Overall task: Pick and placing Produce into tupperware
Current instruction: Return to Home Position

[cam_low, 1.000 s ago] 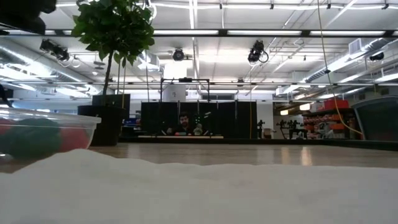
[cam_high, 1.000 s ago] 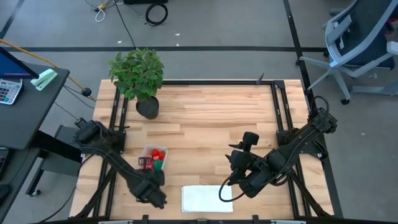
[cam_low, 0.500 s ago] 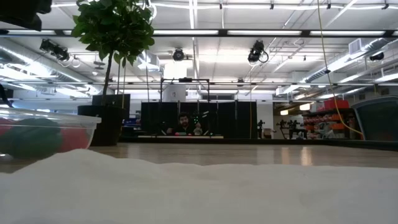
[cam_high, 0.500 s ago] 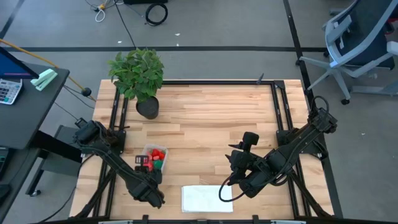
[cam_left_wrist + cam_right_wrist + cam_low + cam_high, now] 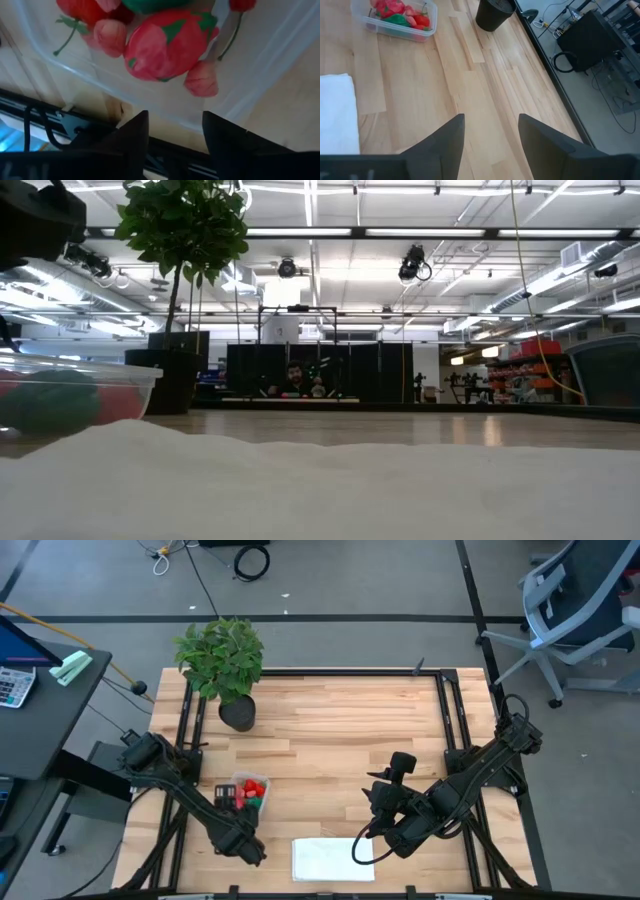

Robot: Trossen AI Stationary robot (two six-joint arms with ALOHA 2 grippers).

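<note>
Red produce (image 5: 170, 47) in clear tupperware (image 5: 267, 72) just beyond left claw (image 5: 174, 120)

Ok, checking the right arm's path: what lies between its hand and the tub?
Only bare table. The right wrist view shows nothing on it from the right hand to the tub; the white sheet lies to one side of that line.

I see the light wood-plank table (image 5: 340, 730) mid-frame from above | potted plant (image 5: 237, 713) stands at its upper-left corner | clear tupperware (image 5: 266, 783) sits lower left | flat white sheet (image 5: 330, 858) lies bottom centre, apart from it
</note>
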